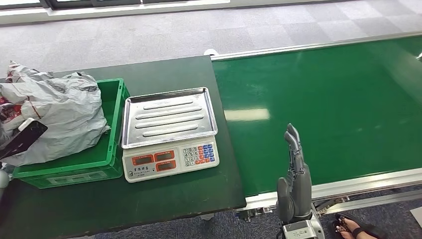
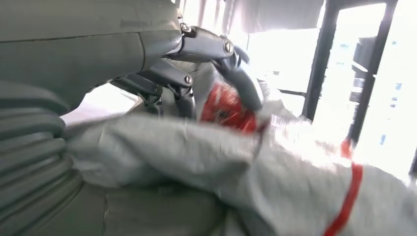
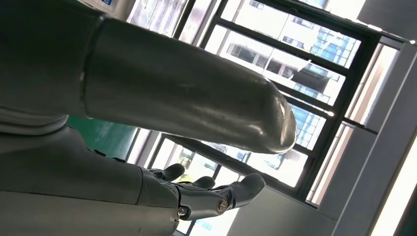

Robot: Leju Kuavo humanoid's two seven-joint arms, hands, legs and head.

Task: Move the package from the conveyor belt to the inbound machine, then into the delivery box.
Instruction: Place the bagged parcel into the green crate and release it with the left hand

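The package [image 1: 59,117], a soft crinkly grey plastic bag, is flopped in the green crate [image 1: 113,144] left of the scale [image 1: 169,132], left robot hand [image 2: 196,69] pinching its bunched-up top, right robot hand [image 1: 293,174] spread, holding nothing, so probably light but slippery.

Daylit and sharp overhead, glare streaks the conveyor belt [image 1: 323,104]; wrist views blown-out, the left blurred
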